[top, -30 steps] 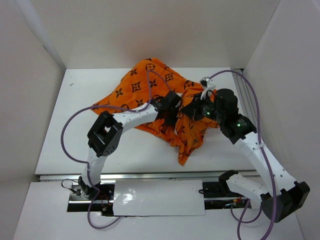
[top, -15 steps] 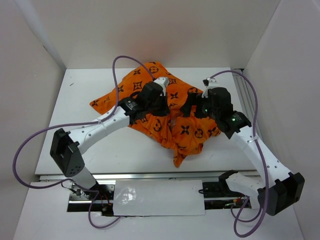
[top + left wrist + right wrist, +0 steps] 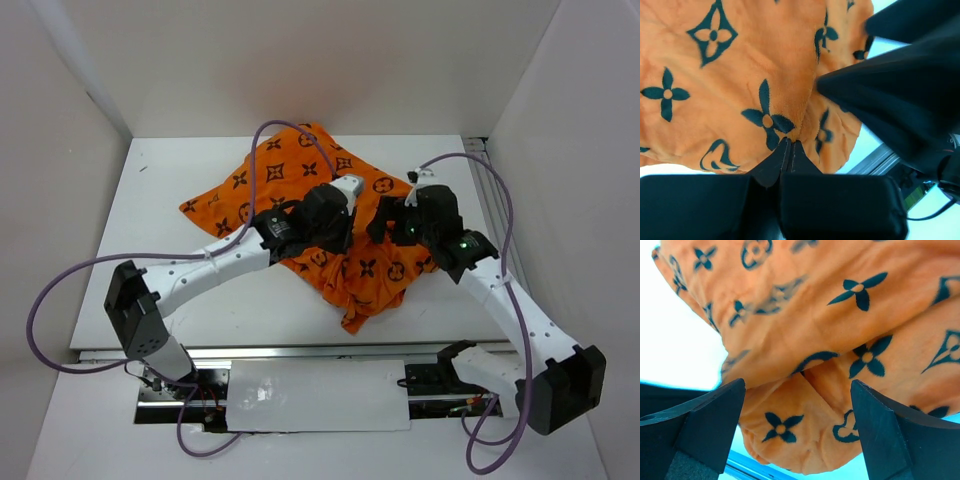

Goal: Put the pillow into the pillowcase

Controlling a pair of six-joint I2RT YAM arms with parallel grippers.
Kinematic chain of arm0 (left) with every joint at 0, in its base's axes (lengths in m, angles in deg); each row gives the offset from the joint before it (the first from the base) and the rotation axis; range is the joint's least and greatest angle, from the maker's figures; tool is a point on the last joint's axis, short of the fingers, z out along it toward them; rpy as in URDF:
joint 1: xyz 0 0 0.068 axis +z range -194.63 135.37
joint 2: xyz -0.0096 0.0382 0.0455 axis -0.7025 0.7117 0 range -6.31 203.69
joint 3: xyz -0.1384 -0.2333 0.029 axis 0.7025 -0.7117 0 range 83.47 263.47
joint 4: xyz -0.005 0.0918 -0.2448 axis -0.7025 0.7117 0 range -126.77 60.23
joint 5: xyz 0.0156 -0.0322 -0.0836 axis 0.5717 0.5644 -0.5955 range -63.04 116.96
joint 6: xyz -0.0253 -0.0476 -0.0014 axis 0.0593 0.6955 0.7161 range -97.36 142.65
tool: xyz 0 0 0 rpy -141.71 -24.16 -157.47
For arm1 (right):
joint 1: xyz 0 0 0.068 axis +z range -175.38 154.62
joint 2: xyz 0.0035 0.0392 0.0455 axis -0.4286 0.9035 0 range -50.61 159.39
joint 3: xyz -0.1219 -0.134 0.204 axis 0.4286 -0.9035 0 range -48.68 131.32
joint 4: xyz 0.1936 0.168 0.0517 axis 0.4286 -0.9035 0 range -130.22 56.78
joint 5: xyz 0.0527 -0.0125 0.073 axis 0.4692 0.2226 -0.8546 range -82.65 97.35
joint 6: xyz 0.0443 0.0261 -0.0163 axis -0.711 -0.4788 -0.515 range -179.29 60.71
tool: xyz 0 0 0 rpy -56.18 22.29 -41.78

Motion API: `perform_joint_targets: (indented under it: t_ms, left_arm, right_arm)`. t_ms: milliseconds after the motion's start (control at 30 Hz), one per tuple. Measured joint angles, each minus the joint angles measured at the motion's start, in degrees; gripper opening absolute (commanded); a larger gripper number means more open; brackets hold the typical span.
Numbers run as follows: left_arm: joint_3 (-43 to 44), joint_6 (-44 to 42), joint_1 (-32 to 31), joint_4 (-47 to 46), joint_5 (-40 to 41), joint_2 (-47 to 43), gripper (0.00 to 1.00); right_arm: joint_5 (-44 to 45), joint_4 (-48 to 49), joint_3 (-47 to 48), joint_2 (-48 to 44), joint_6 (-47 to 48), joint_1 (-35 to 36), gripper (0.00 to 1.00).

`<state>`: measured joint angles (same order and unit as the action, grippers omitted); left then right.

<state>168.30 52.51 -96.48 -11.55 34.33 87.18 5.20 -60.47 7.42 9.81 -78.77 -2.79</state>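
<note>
The orange pillowcase (image 3: 275, 175) with dark flower motifs lies crumpled and bulging in the middle of the white table (image 3: 150, 290). The pillow is hidden. My left gripper (image 3: 338, 232) sits on the cloth's middle. In the left wrist view that gripper (image 3: 790, 141) is shut, pinching a puckered fold of the pillowcase (image 3: 740, 75). My right gripper (image 3: 383, 222) hovers just to its right over the cloth's right side. In the right wrist view the right gripper (image 3: 797, 407) stands wide open above a rounded lump of the pillowcase (image 3: 840, 325), holding nothing.
White walls close in the table on the left, back and right. A metal rail (image 3: 300, 352) runs along the near edge. Purple cables (image 3: 268, 135) loop over the cloth and beside both arms. The right arm's dark body (image 3: 900, 100) looms close to the left gripper.
The left gripper has closed on a fold of the pillowcase after shifting toward the middle. The right gripper has opened and let the cloth go, and the hanging near corner has drawn in slightly.
</note>
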Motion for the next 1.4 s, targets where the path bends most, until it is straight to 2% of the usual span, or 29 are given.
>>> perform_joint_targets:
  t_ms: [200, 233, 400, 500, 600, 700, 767, 867, 933, 1033, 1100, 1133, 1300, 1400]
  left_arm:
    - [0.37, -0.22, -0.09, 0.07, 2.21, -2.54, 0.0]
    - [0.48, -0.22, 0.0, 0.07, 2.58, -2.67, 0.0]
    - [0.55, -1.36, -0.66, 0.17, 3.1, -3.74, 0.0]
    - [0.48, -2.25, -1.6, 0.07, 3.26, -4.26, 0.0]
    - [0.09, -2.86, -2.34, -0.11, 3.26, -4.42, 0.0]
    - [-0.48, -2.95, -2.69, -0.42, 1.99, -4.44, 0.0]
    - [-1.33, -2.97, -3.61, -1.09, 0.55, -4.48, 0.0]
    - [-3.41, -3.02, -7.08, -2.32, -1.44, -4.46, 0.01]
    - [-5.22, -3.04, -10.08, -2.99, -3.17, -4.26, 0.25]
    - [-6.21, -2.34, -12.22, -3.17, -7.82, -1.88, 0.73]
    - [-6.19, -2.01, -13.07, -3.34, -9.84, 0.68, 0.86]
    - [-6.19, -1.46, -13.44, -2.51, -9.84, 1.79, 1.0]
    - [-4.04, -1.16, -12.48, 4.44, -5.07, 2.86, 1.0]
    - [-1.49, -1.2, -6.95, 6.32, -2.47, 0.98, 1.0]
  right_arm:
    - [-3.32, 8.55, -5.79, 5.55, -5.27, -0.83, 0.92]
    - [-3.48, 9.7, -5.86, 6.84, -6.25, -1.07, 0.81]
    - [-4.15, 18.45, -5.92, 10.97, -11.13, -3.1, 0.58]
    - [-4.83, 24.15, -5.92, 11.17, -14.16, -5.53, 0.58]
    - [-5.18, 27.54, -5.84, 10.97, -15.37, -6.88, 0.46]
    - [-5.18, 27.56, -5.73, 9.53, -16.06, -7.52, 0.46]
    - [-4.59, 26.67, -5.73, 6.97, -16.09, -7.87, 0.52]
    - [-0.98, 22.47, -5.51, 0.92, -15.1, -8.13, 0.53]
    - [2.86, 17.92, -5.01, -2.89, -14.27, -8.22, 0.59]
    - [9.4, 11.41, -4.85, -6.43, -12.94, -8.48, 0.71]
    - [11.96, 8.2, -4.85, -6.51, -11.98, -8.74, 0.76]
    - [12.92, 6.58, -4.87, -5.86, -11.65, -8.76, 0.78]
    - [13.6, 3.61, -4.87, -0.2, -10.14, -8.87, 0.9]
    - [11.8, 3.65, -4.87, 2.86, -9.11, -9.14, 0.95]
